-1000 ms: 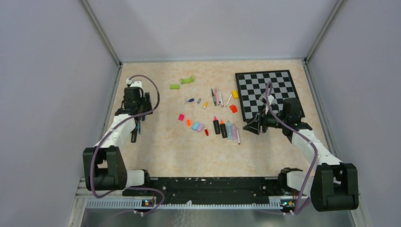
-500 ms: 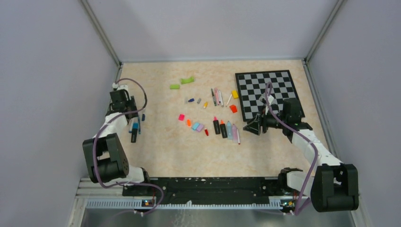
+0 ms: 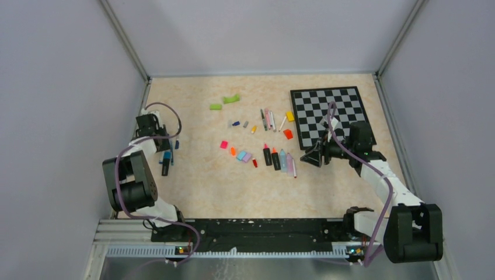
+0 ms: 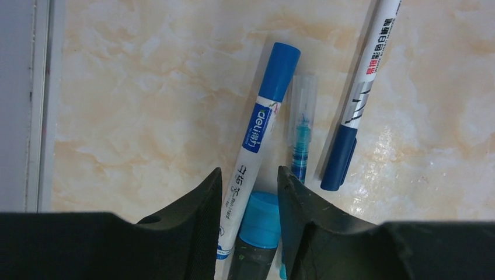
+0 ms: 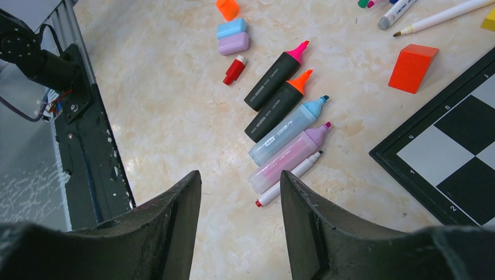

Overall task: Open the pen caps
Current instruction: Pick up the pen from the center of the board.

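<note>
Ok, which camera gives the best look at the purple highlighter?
The right wrist view: the purple highlighter lies large and sharp there, tip bare, between the blue highlighter and a thin white pen. The top external view shows only a small pale sliver of it. The left wrist view misses it.

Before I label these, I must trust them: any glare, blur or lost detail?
Left wrist: sharp, print on the white pen readable, mild glare on the table. Right wrist: crisp highlighters, soft shadows. Top external: even light, pen caps too small for detail.
</note>
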### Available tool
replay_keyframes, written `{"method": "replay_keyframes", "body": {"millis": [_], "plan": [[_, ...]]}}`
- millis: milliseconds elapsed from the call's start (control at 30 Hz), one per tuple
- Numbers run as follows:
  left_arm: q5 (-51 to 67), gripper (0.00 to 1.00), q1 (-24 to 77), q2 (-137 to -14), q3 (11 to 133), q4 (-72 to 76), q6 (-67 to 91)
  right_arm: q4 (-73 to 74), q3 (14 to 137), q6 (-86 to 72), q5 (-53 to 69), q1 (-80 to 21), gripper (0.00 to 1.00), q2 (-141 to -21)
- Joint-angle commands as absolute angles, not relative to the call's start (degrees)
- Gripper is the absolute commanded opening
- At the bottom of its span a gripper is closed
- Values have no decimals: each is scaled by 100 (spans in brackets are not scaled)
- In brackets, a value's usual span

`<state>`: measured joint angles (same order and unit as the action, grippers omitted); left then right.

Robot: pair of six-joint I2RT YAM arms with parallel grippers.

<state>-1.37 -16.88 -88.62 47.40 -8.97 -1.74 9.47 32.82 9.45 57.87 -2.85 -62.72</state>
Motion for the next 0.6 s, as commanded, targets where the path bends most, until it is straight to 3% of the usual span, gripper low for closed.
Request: {"method": "replay_keyframes", "body": {"millis": [0,567], "plan": [[-32,42,-1773,-8997,4783,-712,-234,866,3560,1081,5801,-238,51,-6146],[352,24,-1778,-9598,5022,-1166,-25,873,3578,1077,5844,-237,51,-6150]]}}
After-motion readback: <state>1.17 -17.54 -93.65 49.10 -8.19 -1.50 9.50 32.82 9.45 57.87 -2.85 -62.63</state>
